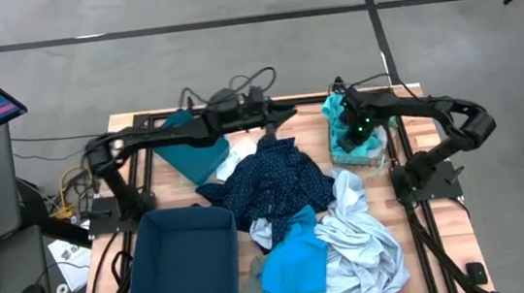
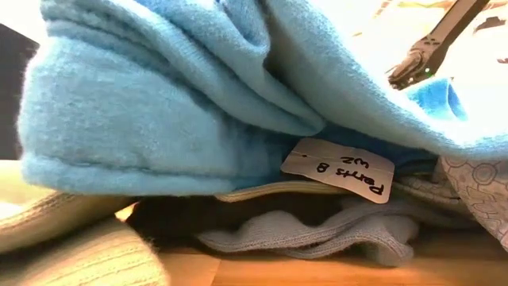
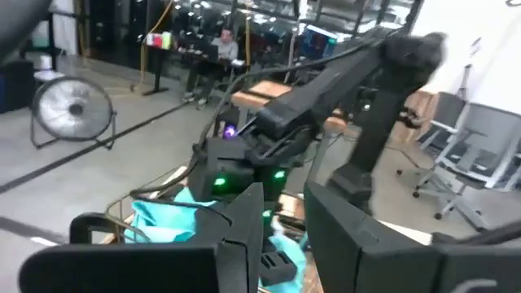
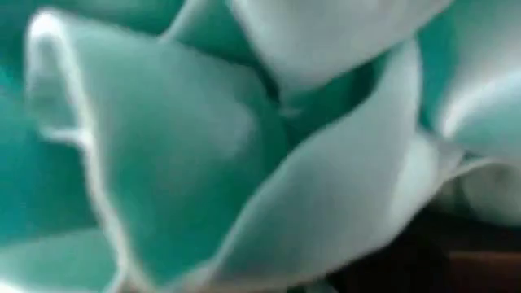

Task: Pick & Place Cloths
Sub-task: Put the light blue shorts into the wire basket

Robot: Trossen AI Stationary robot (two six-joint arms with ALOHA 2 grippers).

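The right claw [image 1: 352, 137] is pressing down into the turquoise-and-white cloth [image 1: 349, 121], which is sitting in a wire basket [image 1: 380, 154] at the bench's far right; whether its fingers are clenched cannot be told. The left claw [image 1: 288, 116] is hanging nearly closed and empty above the navy dotted cloth [image 1: 275, 179]. The bright blue cloth [image 1: 294, 260] and pale grey-blue cloth [image 1: 364, 238] are lying heaped near the front of the bench [image 1: 443, 196], beside a dark-blue bin [image 1: 182, 262].

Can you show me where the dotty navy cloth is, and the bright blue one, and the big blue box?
navy dotted cloth [image 1: 275, 179]: high view, middle of its crumpled heap.
bright blue cloth [image 1: 291, 258]: high view, its flat centre.
dark-blue bin [image 1: 145, 239]: high view, its left wall.
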